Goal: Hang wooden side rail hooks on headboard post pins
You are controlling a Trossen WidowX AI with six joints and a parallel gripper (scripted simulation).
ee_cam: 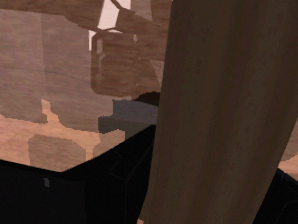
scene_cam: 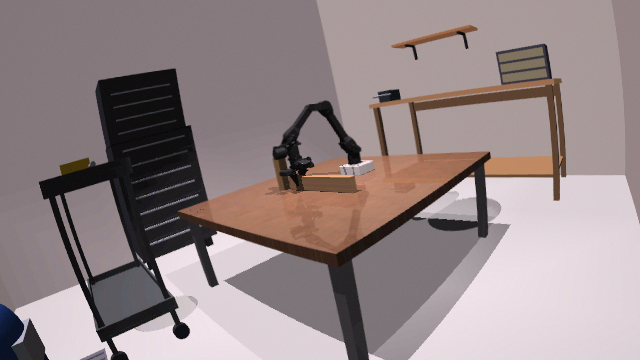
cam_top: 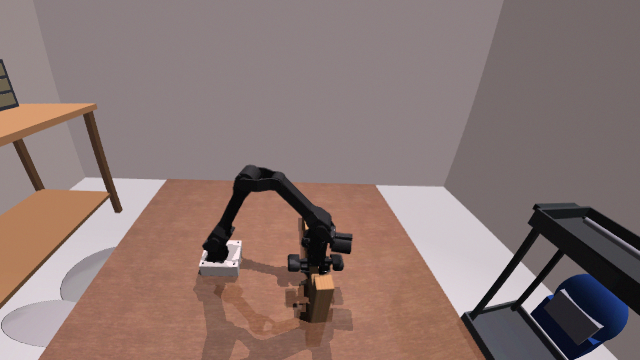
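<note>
The wooden side rail [scene_cam: 330,184] [cam_top: 303,227] [ee_cam: 225,100] lies lengthwise beyond the post in the top view. Its far end is on or very close to the table. My gripper [cam_top: 315,271] [scene_cam: 296,179] [ee_cam: 189,139] points down and is shut on the rail near its post end; the rail fills the right part of the wrist view between the dark fingers. The headboard post [cam_top: 321,304] [scene_cam: 280,177] stands upright just beside the gripper, at the rail's near end. The hooks, the slot and the pins are hidden or too small to see, so I cannot tell whether they touch.
The arm's white base [cam_top: 220,270] [scene_cam: 367,168] stands left of the rail in the top view, on the brown table [cam_top: 390,300] [scene_cam: 350,225]. A dark trolley [cam_top: 560,215] [scene_cam: 132,315] and a wooden workbench [cam_top: 45,117] [scene_cam: 450,95] stand off the table on opposite sides.
</note>
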